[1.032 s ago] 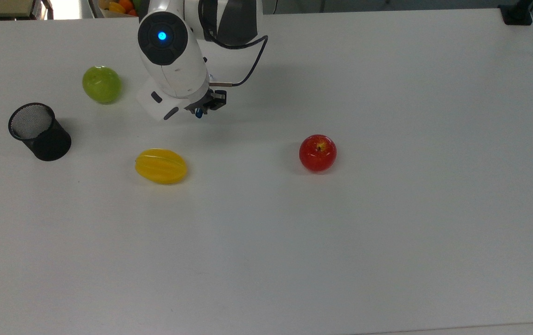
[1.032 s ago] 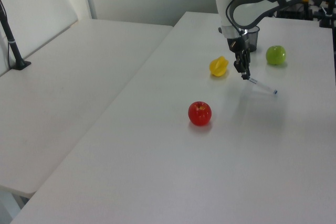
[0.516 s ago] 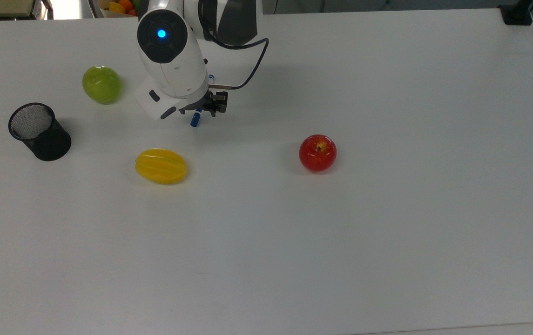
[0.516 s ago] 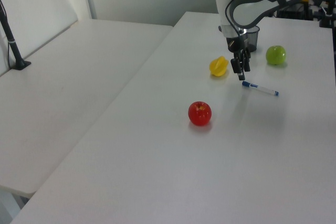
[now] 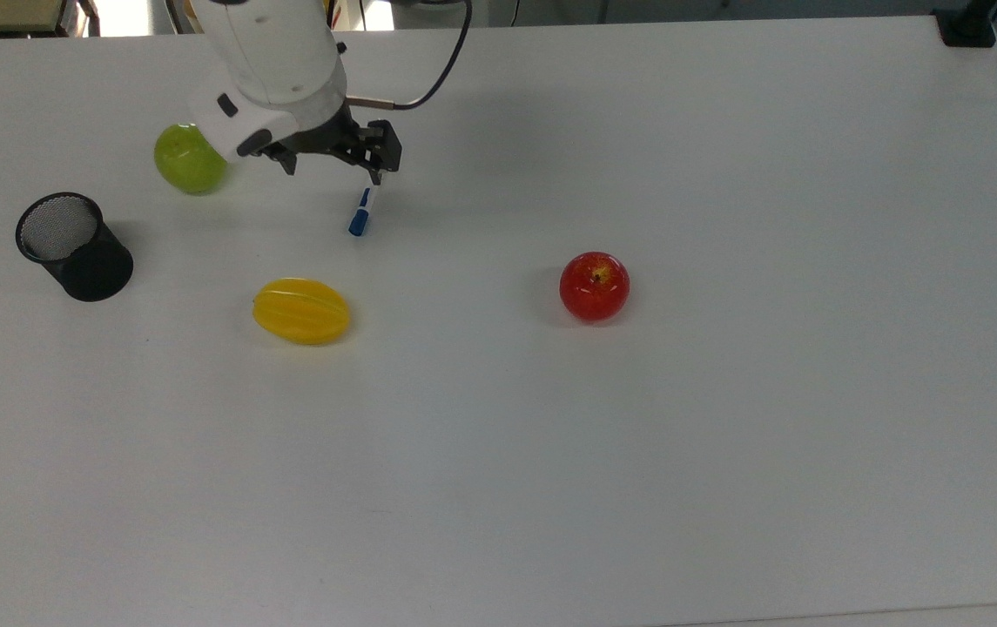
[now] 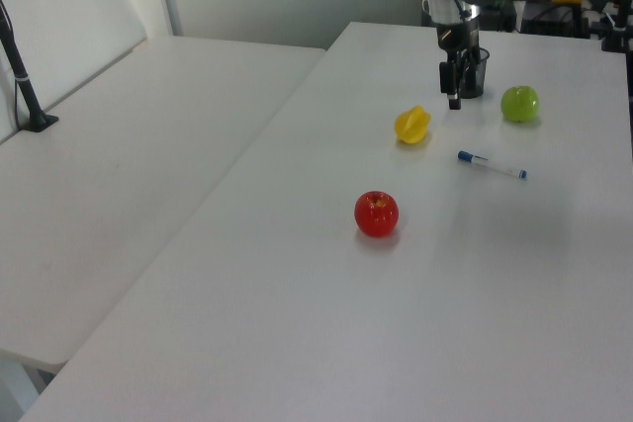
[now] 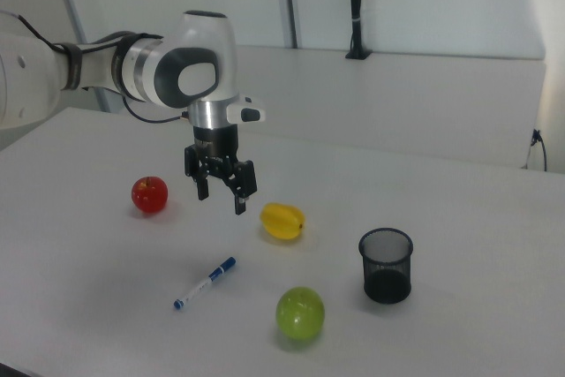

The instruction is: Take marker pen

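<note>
1. Tool (image 7: 222, 192): raised above the table (image 5: 637, 435), its two fingers spread apart, holding and touching nothing.
2. Marker pen (image 7: 205, 283): lying flat on the table below the tool, near the top view's upper edge, between green apple (image 5: 190, 158) and red apple (image 5: 594, 286).

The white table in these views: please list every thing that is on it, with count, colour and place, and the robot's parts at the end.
marker pen: one, white barrel with blue cap, lying flat on the table, below the gripper in the right view.
red apple: one, red, right of the marker in the top view.
yellow fruit: one, yellow and ribbed, below the marker in the top view.
green apple: one, green, at the top view's left, partly behind the arm.
mesh cup: one, black, far left in the top view.
table: one, white.
gripper: one, black, open, raised above the table, holding nothing.
</note>
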Robot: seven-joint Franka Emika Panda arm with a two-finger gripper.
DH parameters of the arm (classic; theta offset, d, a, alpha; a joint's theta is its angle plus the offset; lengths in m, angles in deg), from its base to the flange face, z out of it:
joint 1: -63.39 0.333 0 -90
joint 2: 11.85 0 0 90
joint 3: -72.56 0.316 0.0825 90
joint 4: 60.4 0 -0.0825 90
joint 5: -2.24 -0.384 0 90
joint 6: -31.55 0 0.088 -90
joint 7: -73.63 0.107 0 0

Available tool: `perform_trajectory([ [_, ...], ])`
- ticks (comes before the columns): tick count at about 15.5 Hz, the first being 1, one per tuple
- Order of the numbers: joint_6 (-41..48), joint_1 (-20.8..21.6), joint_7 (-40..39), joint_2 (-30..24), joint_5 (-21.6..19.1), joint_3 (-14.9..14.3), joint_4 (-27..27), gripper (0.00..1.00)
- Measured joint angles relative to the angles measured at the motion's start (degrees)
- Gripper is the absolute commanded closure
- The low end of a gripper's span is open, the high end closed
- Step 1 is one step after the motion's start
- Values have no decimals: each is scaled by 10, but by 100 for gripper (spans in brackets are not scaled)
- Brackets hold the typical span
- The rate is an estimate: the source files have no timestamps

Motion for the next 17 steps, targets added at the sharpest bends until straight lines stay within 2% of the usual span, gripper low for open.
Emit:
perform_trajectory([
  [10,104,-57,0,-120,0,-1,3,0],
  [17,108,-62,0,-132,0,-1,1,0],
])
